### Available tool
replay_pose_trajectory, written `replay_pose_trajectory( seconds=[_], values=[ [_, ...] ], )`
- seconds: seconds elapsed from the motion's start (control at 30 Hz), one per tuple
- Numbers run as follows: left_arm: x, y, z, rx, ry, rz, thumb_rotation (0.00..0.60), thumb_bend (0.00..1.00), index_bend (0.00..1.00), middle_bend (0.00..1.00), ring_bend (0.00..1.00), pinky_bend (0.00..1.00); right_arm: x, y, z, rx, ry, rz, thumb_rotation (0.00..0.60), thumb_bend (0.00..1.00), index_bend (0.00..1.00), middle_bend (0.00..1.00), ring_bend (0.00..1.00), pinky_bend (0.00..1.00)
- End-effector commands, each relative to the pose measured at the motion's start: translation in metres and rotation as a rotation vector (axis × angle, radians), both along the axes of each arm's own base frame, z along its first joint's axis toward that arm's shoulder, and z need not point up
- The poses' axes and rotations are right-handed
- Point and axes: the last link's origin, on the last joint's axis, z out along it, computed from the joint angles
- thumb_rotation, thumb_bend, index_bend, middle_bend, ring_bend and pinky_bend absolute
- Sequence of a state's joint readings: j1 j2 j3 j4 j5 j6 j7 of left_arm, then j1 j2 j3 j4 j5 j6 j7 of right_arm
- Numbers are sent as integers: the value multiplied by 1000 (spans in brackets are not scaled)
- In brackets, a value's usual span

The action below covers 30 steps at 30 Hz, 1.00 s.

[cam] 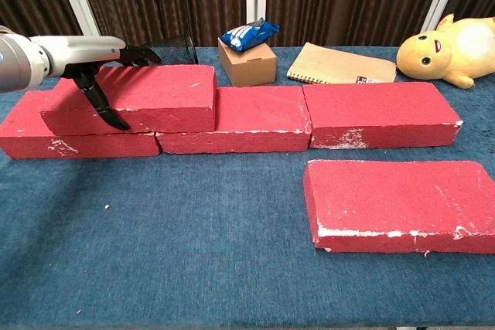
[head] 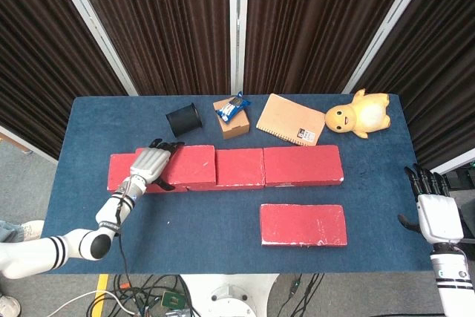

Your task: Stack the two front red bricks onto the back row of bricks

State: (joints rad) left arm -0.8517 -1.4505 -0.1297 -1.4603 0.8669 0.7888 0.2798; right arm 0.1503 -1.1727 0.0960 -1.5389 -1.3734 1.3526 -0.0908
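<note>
A red brick lies on top of the back row's left end, overlapping the left brick and reaching the middle brick. My left hand grips this upper brick at its left part, thumb down the front face and fingers over the back edge. The right back-row brick is bare on top. One front red brick lies flat in front of it. My right hand hangs open beyond the table's right edge, far from any brick.
Behind the row stand a black mesh cup, a small cardboard box with a blue packet on it, a tan notebook and a yellow plush toy. Blue cloth covers the table.
</note>
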Motion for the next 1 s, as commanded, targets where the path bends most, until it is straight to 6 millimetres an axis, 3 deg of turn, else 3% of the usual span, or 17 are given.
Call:
replay_pose_trajectory(
  seconds=[0.03,0.37,0.57,0.77,1.0],
  values=[
    [0,0,-1,-5,0,2,600,121,72,192,176,0,0,0,-1,3,1,-2,600,89,0,0,0,0],
    [-3,0,-1,-13,5,3,600,119,67,177,137,0,1,-1,0,6,4,-4,600,90,0,0,0,0],
    [-4,-1,-1,-38,9,6,600,89,43,83,5,0,1,-1,0,3,5,-6,600,89,0,0,0,0],
    [-4,-1,-2,-49,9,9,600,64,36,4,0,0,0,-1,0,2,5,-11,600,90,0,0,0,0],
    [-2,-2,-1,-49,5,9,600,61,26,0,0,0,0,0,1,-2,4,-14,600,90,0,0,0,0]
  ],
)
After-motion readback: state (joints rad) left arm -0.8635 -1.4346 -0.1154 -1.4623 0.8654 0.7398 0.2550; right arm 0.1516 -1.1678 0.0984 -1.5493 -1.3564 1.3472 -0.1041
